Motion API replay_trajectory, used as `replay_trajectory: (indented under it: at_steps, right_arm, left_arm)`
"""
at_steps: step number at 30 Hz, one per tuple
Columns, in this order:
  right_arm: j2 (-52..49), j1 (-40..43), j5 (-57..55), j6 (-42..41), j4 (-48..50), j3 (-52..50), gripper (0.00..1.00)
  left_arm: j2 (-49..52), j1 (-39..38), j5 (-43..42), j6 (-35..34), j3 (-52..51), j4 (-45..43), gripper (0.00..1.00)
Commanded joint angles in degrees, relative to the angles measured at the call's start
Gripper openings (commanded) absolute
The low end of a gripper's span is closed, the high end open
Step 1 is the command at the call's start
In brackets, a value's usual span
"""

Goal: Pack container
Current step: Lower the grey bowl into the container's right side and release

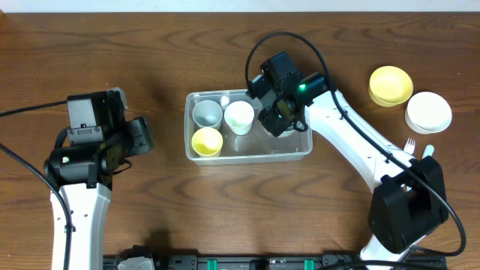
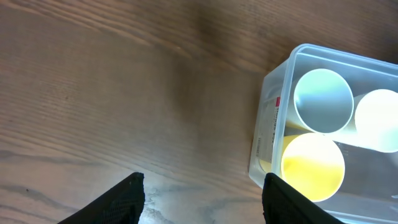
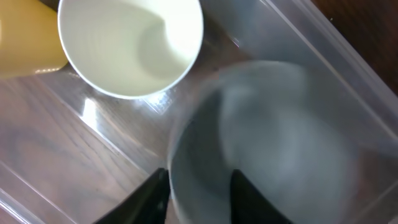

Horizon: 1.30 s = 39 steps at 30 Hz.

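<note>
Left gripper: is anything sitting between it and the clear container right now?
Nothing visible does. Only bare wooden table lies between the left gripper and the near wall of the container. The left wrist view agrees: open wood ahead of the fingers, right up to the tub.

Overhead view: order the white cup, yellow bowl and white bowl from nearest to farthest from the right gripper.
1. White cup, inside the container beside the right gripper.
2. Yellow bowl, on the table to the right.
3. White bowl, farther right still.
</note>
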<state>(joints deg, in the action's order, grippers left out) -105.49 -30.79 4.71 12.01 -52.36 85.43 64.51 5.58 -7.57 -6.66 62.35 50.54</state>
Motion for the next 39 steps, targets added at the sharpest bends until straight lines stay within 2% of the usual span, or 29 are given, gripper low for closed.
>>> replay_trajectory:
  at_steps: [1, 11, 14, 16, 19, 39]
  right_arm:
    - [-0.07, -0.42, 0.26, -0.17, 0.31, -0.15, 0.37]
    - [-0.07, -0.42, 0.26, -0.17, 0.31, -0.15, 0.39]
    - [-0.07, -0.39, 0.26, -0.17, 0.07, -0.15, 0.37]
    - [-0.07, -0.42, 0.28, -0.17, -0.66, -0.15, 0.28]
    - [-0.09, -0.42, 0.24, -0.20, -2.27, -0.15, 0.01]
    - [-10.25, 0.28, -2.60, -2.51, 2.40, -1.25, 0.01]
  left_arm:
    - [0.22, 0.20, -0.39, -0.33, 0.00, -0.09, 0.61]
    - [0.22, 0.20, -0.39, -0.33, 0.00, -0.11, 0.61]
    - [0.22, 0.20, -0.39, -0.33, 0.00, -0.11, 0.61]
    - [0.22, 0.20, -0.39, -0.31, 0.00, -0.11, 0.61]
    - [0.22, 0.20, -0.39, -0.33, 0.00, -0.09, 0.61]
    - [0.22, 0.20, -0.39, -0.31, 0.00, -0.11, 0.61]
